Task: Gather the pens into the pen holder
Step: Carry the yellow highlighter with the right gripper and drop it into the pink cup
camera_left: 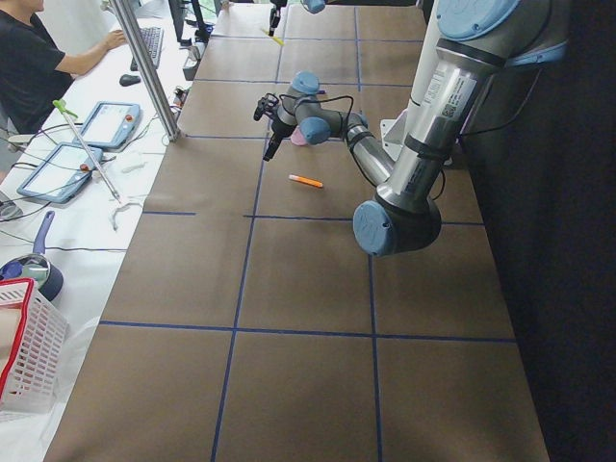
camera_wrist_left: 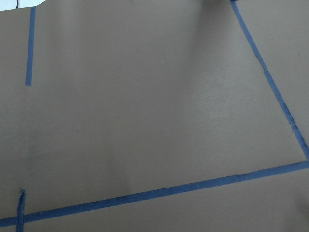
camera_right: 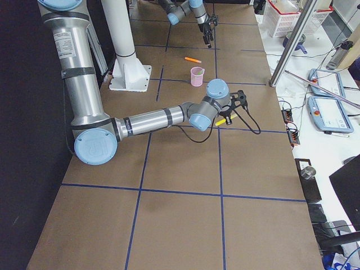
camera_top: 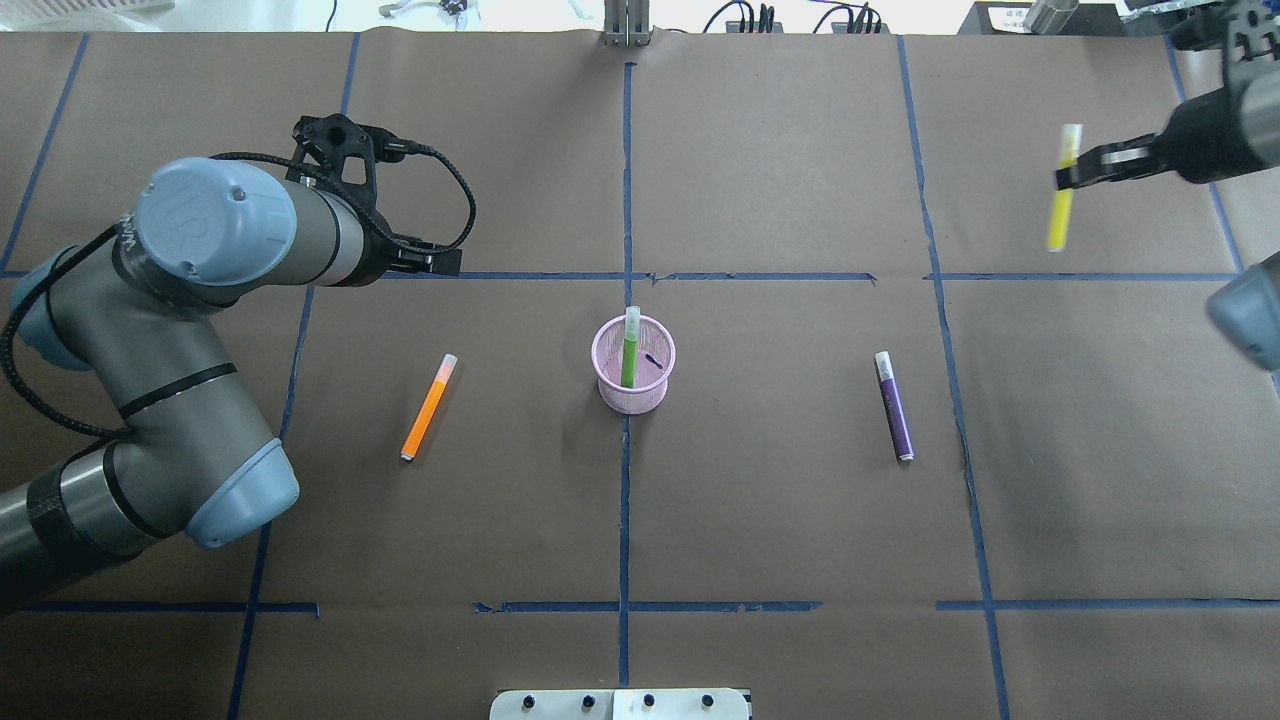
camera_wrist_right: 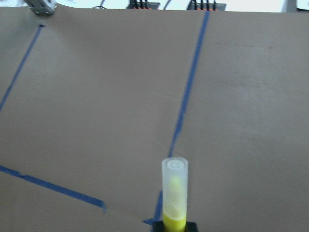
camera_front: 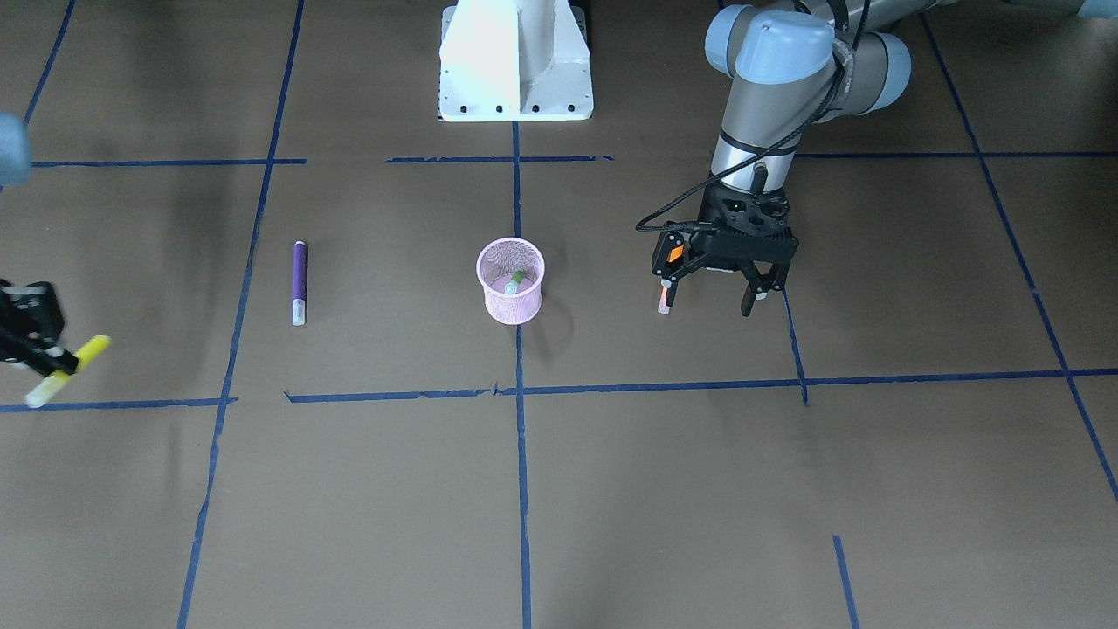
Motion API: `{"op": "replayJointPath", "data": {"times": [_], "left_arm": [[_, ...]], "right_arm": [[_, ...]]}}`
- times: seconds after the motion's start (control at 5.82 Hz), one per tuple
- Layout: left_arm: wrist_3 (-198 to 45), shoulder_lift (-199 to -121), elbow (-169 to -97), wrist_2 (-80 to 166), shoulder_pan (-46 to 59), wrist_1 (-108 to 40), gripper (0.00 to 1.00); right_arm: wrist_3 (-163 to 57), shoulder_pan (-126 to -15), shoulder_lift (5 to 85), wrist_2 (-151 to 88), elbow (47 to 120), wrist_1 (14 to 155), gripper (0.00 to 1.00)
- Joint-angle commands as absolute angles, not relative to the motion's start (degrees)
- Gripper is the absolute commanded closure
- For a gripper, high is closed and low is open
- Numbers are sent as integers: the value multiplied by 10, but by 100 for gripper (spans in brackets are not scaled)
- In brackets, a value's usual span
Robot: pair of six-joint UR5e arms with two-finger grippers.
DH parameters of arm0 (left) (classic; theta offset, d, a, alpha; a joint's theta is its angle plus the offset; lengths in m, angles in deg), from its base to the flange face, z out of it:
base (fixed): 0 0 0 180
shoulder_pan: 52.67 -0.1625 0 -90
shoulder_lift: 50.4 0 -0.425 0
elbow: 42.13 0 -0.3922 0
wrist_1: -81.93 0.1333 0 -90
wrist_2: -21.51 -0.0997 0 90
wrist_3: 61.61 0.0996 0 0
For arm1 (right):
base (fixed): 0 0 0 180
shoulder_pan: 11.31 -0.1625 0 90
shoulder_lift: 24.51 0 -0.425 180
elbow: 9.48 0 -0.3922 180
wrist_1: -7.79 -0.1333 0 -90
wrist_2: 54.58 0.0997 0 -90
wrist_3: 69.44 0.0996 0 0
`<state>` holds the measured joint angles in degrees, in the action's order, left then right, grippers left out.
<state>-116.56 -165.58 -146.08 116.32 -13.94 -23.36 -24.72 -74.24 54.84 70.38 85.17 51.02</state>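
Note:
The pink mesh pen holder stands at the table's middle with the green pen upright inside it. The orange pen lies flat to its left, the purple pen flat to its right. My left gripper is open and empty, raised above the table by the orange pen, which peeks out beside one finger. My right gripper is shut on a yellow pen and holds it in the air at the far right. The right wrist view shows the yellow pen's pale cap end.
Blue tape lines cross the brown table cover. The white robot base stands on the near side of the holder. The left wrist view shows only cover and tape. An operator, tablets and baskets sit beyond the table's far edge.

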Motion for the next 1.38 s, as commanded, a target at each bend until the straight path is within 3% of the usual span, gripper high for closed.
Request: {"op": "replayJointPath", "data": {"times": [0.0, 0.52, 0.69, 1.2], "left_arm": [[-1165, -1647, -1462, 1165, -138, -234, 0], [-1167, -1646, -1468, 1165, -139, -233, 0], [-1172, -1646, -1469, 1165, -139, -233, 0], [-1174, -1646, -1470, 1165, -139, -233, 0]], "right_arm": [[-205, -625, 514, 517, 927, 456, 100], [-207, -392, 463, 147, 965, 473, 100], [-207, -344, 419, 81, 965, 527, 100], [-203, -279, 384, 16, 961, 566, 100]]}}
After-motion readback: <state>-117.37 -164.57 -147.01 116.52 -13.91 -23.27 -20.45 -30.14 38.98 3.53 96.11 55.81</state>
